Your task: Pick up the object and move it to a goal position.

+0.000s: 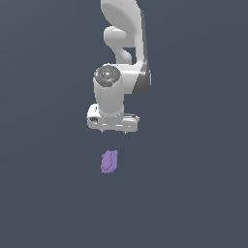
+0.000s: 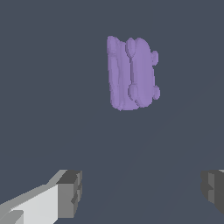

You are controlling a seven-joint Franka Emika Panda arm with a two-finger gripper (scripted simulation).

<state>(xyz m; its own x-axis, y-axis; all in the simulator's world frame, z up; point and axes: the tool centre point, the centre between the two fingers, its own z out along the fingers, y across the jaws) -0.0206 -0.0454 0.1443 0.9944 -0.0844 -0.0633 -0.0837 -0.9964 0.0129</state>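
Note:
The object (image 1: 109, 161) is a small light-purple lumpy piece lying on the dark grey floor, lengthwise up and down in the exterior view. It also shows in the wrist view (image 2: 131, 73), with bumpy lobes along one side. My white gripper (image 1: 114, 131) hangs above the floor, just beyond the object in the exterior view, and does not touch it. In the wrist view the gripper (image 2: 142, 192) is open and empty, its two dark fingertips (image 2: 70, 192) set wide apart, with the object lying apart from them.
The white arm (image 1: 123, 58) rises behind the gripper to the top of the exterior view. The floor (image 1: 193, 193) is a plain dark grey surface with no other objects in view.

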